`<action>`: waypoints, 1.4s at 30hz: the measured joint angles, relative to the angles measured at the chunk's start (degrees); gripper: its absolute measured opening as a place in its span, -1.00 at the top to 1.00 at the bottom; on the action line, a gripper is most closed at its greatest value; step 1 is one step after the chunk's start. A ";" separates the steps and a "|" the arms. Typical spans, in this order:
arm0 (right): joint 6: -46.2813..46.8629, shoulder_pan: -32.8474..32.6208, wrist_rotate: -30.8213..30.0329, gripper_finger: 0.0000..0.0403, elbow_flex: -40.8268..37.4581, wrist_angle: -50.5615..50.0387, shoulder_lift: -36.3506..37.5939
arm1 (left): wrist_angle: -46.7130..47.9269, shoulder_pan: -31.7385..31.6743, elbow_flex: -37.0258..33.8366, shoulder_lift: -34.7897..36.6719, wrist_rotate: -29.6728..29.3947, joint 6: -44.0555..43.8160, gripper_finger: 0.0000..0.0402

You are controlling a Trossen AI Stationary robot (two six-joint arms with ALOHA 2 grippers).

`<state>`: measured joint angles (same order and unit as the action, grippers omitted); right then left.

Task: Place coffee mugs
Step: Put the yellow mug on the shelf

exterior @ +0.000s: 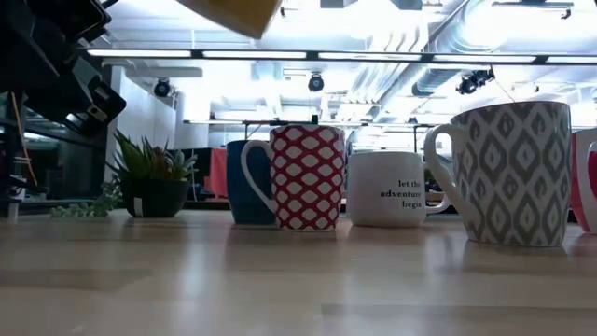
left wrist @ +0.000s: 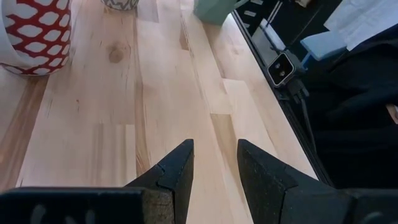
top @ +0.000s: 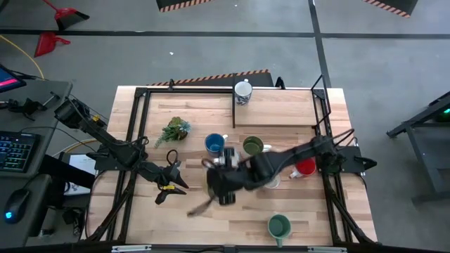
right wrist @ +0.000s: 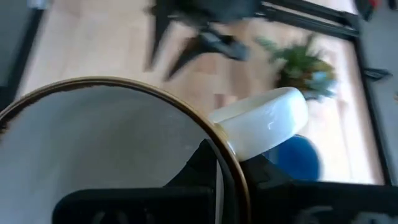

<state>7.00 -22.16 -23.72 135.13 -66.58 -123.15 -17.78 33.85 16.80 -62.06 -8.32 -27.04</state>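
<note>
A: Where does the right gripper point(top: 223, 184) stand?

B: Mid-table, reaching in from the right side; its jaws are clamped on the rim of a mug with a gold-edged lip point(right wrist: 118, 146), one finger inside the bowl, the white handle point(right wrist: 264, 127) sticking out beside it; the blue mug point(top: 214, 144) sits just beyond, and the olive mug point(top: 252, 146) is near the arm.

A: And the left gripper point(top: 169, 188)?

B: It waits over bare wood at the left half, jaws apart with nothing between them; the table point(left wrist: 155, 112) shows plainly in the gap.

A: The other mugs?

B: A patterned one point(top: 242, 92) on the raised board at the far edge, a red one point(top: 305, 168) by the right frame, a teal one point(top: 279, 226) near the front edge; the plant sprig point(top: 174, 130) lies left of the blue mug.

A: What could go wrong?

B: I judge the rim pinch the weak point; a glazed wall gripped at one spot may pivot or slip if the arm swings fast; the mug could tilt, drop and chip. Also the neighbours crowd close; a low carry might clip the blue mug or the olive one and knock it over; and a path toward the left could meet the waiting gripper.
</note>
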 joint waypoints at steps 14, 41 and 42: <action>-2.75 15.12 -2.85 1.00 -1.20 -8.38 9.19 | -0.01 0.00 0.00 0.00 0.00 1.35 0.44; -12.07 59.64 9.23 1.00 -0.13 -12.05 10.14 | -0.07 -0.02 0.00 0.00 0.00 3.16 0.44; -11.90 60.73 9.43 1.00 -0.13 -12.32 10.11 | -0.08 -0.02 0.00 0.00 0.00 3.16 0.44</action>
<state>-4.90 38.57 -14.29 135.00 -78.90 -113.04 -17.86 33.82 16.80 -62.06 -8.32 -23.88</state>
